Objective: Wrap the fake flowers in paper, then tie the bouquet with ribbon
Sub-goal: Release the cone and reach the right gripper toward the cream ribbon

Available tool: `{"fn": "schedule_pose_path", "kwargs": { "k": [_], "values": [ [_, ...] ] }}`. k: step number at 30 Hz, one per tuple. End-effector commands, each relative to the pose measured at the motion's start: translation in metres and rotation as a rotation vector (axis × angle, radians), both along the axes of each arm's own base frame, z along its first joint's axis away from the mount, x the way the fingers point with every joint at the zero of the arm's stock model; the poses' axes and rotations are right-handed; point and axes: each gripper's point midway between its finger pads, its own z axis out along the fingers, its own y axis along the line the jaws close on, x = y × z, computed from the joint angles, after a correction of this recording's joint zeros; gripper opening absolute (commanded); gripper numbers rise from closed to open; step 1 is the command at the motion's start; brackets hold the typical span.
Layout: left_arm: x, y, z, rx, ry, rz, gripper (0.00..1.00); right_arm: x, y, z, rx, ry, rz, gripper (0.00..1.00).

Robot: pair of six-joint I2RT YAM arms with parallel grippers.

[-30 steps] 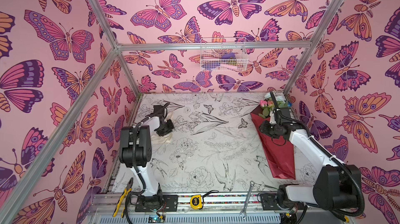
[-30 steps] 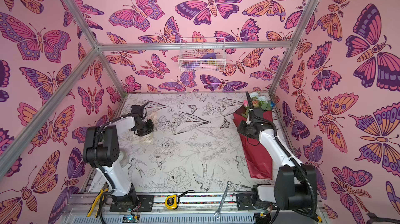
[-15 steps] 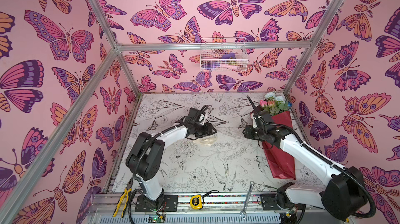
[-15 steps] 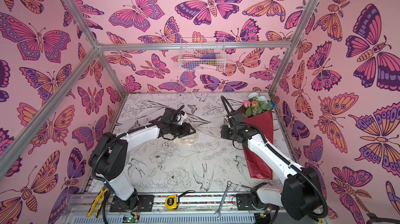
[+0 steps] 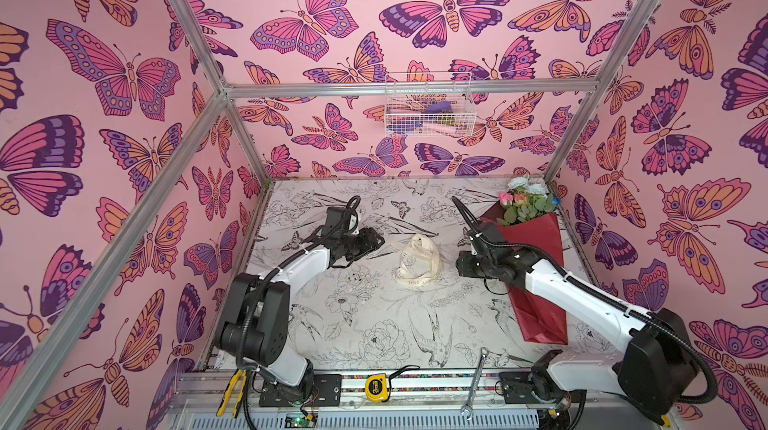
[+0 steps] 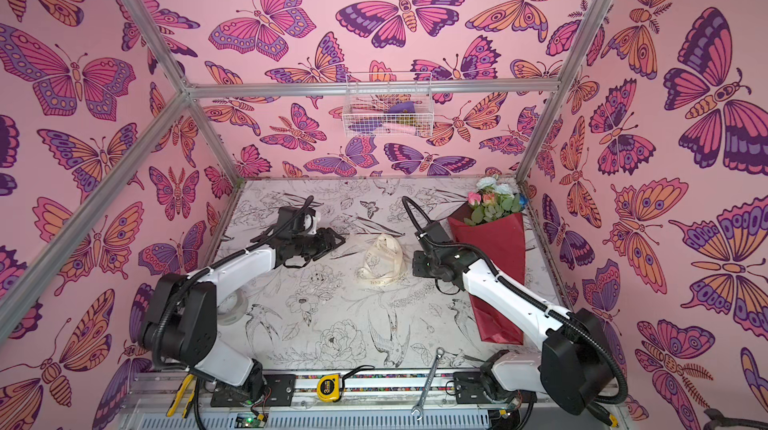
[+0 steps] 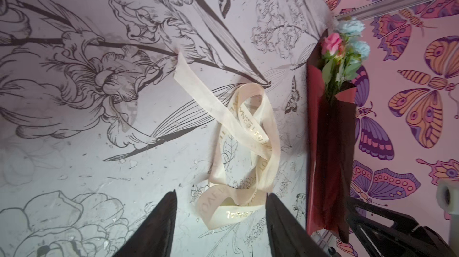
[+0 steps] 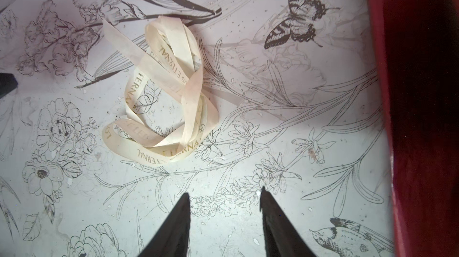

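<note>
Bouquet (image 5: 536,237) under right arm (image 5: 582,295), ribbon (image 5: 417,262) loose nearby

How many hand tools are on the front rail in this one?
3: yellow-handled pliers at the left end of the front rail, yellow tape measure at its middle, wrench across it right of centre. Others may be hidden.
</note>
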Motion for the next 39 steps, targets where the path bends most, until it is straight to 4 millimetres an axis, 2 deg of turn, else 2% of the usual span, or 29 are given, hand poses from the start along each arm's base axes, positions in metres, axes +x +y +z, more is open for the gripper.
{"fn": "schedule_pose_path", "kwargs": {
  "k": [1, 4, 8, 12, 17, 23, 24, 26, 28, 31, 34, 39],
  "values": [
    [0.015, -0.006, -0.021, 0.019, 0.04, -0.023, 0.58, 0.004, 0.008, -0.005, -0.007, 0.005, -0.021, 0.48],
    [0.029, -0.019, -0.028, -0.016, 0.069, -0.039, 0.57, 0.004, 0.017, -0.012, -0.017, 0.026, -0.006, 0.48],
    [0.032, -0.027, -0.026, -0.021, 0.051, -0.035, 0.56, 0.004, 0.041, -0.016, 0.003, 0.036, 0.041, 0.48],
    [0.028, -0.026, -0.026, -0.036, 0.049, -0.012, 0.56, 0.011, 0.062, -0.026, 0.014, 0.053, 0.072, 0.48],
    [0.022, -0.021, -0.029, -0.035, 0.052, 0.008, 0.59, 0.03, 0.067, -0.051, -0.059, 0.073, 0.046, 0.48],
    [0.019, -0.013, -0.034, -0.016, 0.057, 0.033, 0.72, 0.05, 0.079, -0.071, -0.107, 0.089, 0.053, 0.47],
    [0.019, -0.012, -0.035, -0.012, 0.059, 0.038, 0.74, 0.053, 0.081, -0.073, -0.115, 0.089, 0.056, 0.46],
    [0.02, -0.011, -0.036, -0.01, 0.062, 0.047, 0.79, 0.058, 0.085, -0.076, -0.129, 0.088, 0.069, 0.35],
    [0.02, -0.011, -0.036, -0.015, 0.066, 0.053, 0.83, 0.062, 0.088, -0.074, -0.137, 0.086, 0.085, 0.14],
    [0.021, -0.013, -0.037, -0.018, 0.067, 0.057, 0.84, 0.065, 0.087, -0.058, -0.139, 0.059, 0.09, 0.01],
    [0.023, -0.017, -0.039, -0.014, 0.067, 0.059, 0.82, 0.064, 0.08, -0.036, -0.138, 0.015, 0.08, 0.0],
    [0.031, -0.029, -0.046, 0.007, 0.066, 0.053, 0.7, 0.048, 0.075, -0.005, -0.075, -0.024, 0.103, 0.0]
  ]
}}
